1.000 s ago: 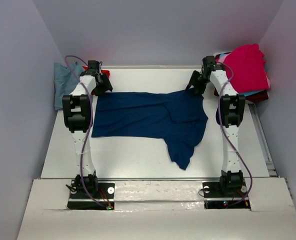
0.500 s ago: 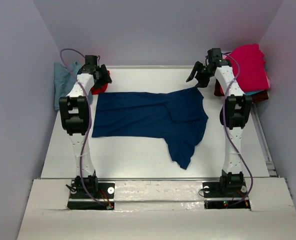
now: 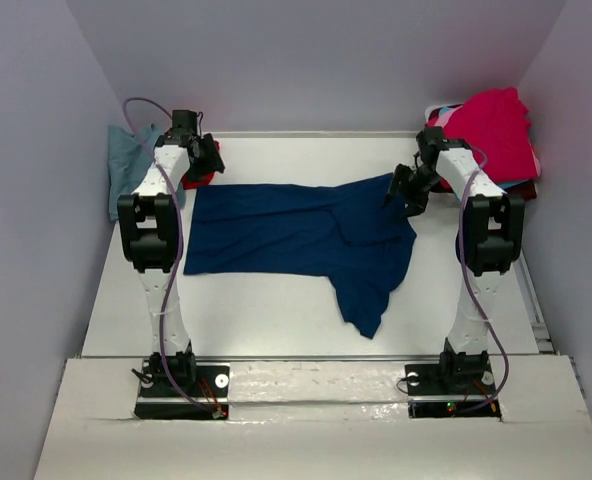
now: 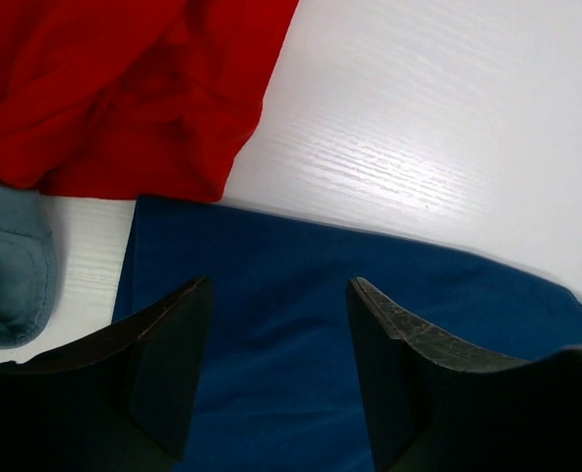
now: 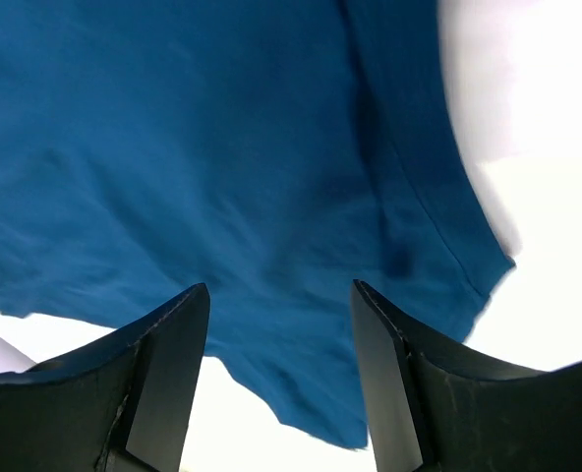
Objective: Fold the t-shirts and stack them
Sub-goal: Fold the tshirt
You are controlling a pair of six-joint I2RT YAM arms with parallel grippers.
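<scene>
A navy t-shirt point(image 3: 296, 235) lies spread flat across the middle of the white table, one sleeve pointing toward the near edge. My left gripper point(image 3: 206, 163) hovers open over its far left corner; in the left wrist view the navy cloth point(image 4: 291, 324) shows between the open fingers point(image 4: 279, 287), which hold nothing. My right gripper point(image 3: 404, 193) hangs open over the shirt's far right corner, with navy cloth point(image 5: 222, 147) below the empty fingers point(image 5: 279, 290). A red tee point(image 4: 124, 88) and a blue-grey tee point(image 4: 11, 265) lie just beyond the left corner.
A pile of tees topped by a magenta one point(image 3: 491, 135) sits at the back right corner. The blue-grey tee point(image 3: 131, 170) lies against the left wall. Bare table point(image 3: 266, 310) lies between the shirt and the arm bases. Walls enclose three sides.
The right gripper left the shirt's far right corner, rose, then swung nearer, now above the shirt's right edge. The left gripper has risen, barely moving sideways. The shirt lies unchanged.
</scene>
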